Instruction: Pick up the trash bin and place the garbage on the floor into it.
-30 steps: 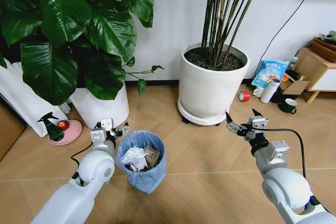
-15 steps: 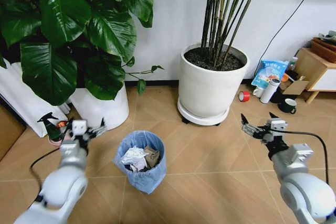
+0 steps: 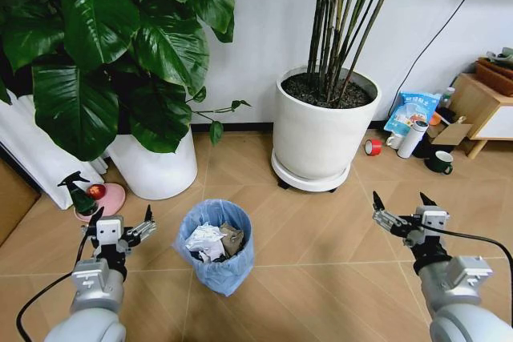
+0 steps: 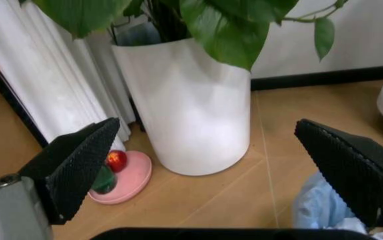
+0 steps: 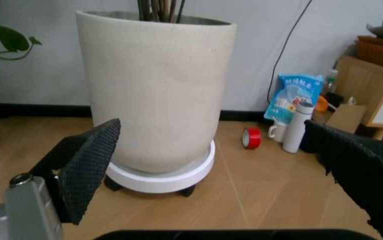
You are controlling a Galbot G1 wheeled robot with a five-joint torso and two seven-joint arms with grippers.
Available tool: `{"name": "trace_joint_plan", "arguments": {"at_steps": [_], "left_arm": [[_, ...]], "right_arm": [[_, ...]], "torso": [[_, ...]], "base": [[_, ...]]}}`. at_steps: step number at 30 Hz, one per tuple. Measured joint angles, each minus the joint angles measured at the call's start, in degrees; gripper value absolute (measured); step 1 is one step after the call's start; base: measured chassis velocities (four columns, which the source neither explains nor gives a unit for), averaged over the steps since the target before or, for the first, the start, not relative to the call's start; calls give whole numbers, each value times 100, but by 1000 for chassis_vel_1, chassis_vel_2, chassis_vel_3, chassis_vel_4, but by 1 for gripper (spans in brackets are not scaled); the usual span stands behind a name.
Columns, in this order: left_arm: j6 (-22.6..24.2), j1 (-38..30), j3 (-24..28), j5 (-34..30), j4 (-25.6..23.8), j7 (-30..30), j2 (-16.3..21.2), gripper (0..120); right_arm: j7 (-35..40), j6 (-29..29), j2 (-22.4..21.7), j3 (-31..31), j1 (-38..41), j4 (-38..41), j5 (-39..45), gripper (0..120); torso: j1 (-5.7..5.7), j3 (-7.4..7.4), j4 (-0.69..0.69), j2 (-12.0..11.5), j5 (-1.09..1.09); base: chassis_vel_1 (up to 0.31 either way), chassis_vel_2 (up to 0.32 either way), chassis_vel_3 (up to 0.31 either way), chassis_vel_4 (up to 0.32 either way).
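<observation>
The trash bin [image 3: 214, 245] stood on the floor [image 3: 321, 270]; left gripper [image 3: 122, 223] and right gripper [image 3: 403, 207] flanked it, both spread wide, empty, touching nothing.

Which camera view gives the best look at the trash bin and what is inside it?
The head view: the trash bin stands whole on the floor, blue liner and crumpled paper inside visible from above. The left wrist view catches only a corner of its liner beside one finger. The right wrist view faces a white plant pot instead.
</observation>
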Motion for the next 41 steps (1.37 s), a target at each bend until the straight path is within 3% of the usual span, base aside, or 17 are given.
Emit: {"name": "trace_joint_plan", "arguments": {"at_steps": [41], "left_arm": [[28,-5,58,-11,-23,-49,-15,100]], "right_arm": [[-5,91,6,19,-122,32,-89,100]], "torso": [[1,1,1,0,1]], "base": [[0,0,0,0]]}}
